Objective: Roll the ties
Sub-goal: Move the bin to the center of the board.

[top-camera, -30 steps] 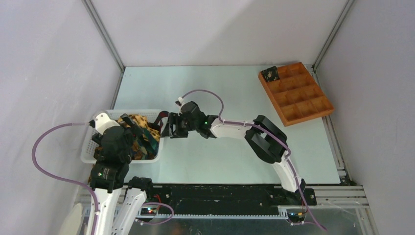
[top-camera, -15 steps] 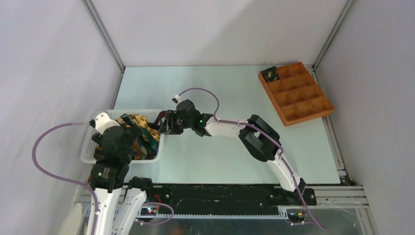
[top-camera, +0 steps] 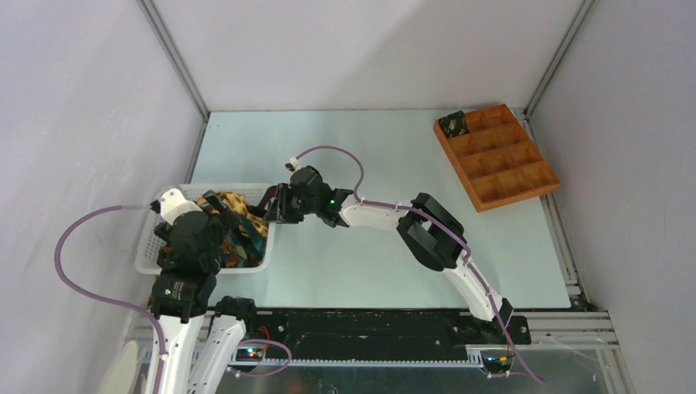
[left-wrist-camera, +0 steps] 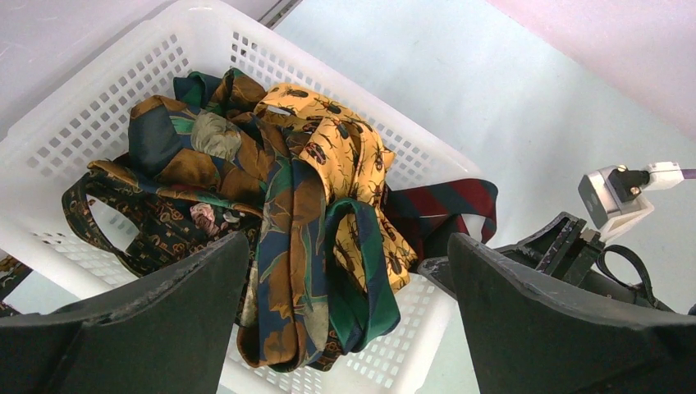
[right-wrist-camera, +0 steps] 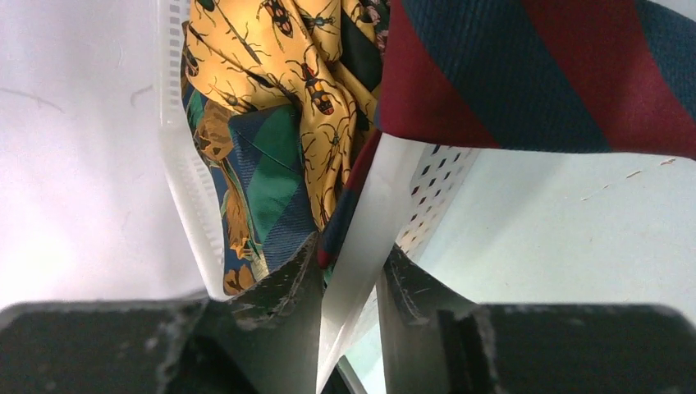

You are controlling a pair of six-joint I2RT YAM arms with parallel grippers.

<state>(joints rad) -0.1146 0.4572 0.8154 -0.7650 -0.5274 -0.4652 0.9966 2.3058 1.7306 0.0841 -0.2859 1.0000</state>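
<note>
Two grippers at the basket (left-wrist-camera: 98, 107), ties (left-wrist-camera: 312, 205) heaped inside.
Left gripper (left-wrist-camera: 349, 246) hangs over the heap, jaws wide, holding nothing. Right gripper (right-wrist-camera: 353, 254) is at the right wall, jaws narrow, a finger each side of it, the striped tie (right-wrist-camera: 533, 74) draped over that rim; gripped or not, I cannot tell. One coil (top-camera: 453, 125) sits in the tray (top-camera: 509, 168), far-left corner.
</note>
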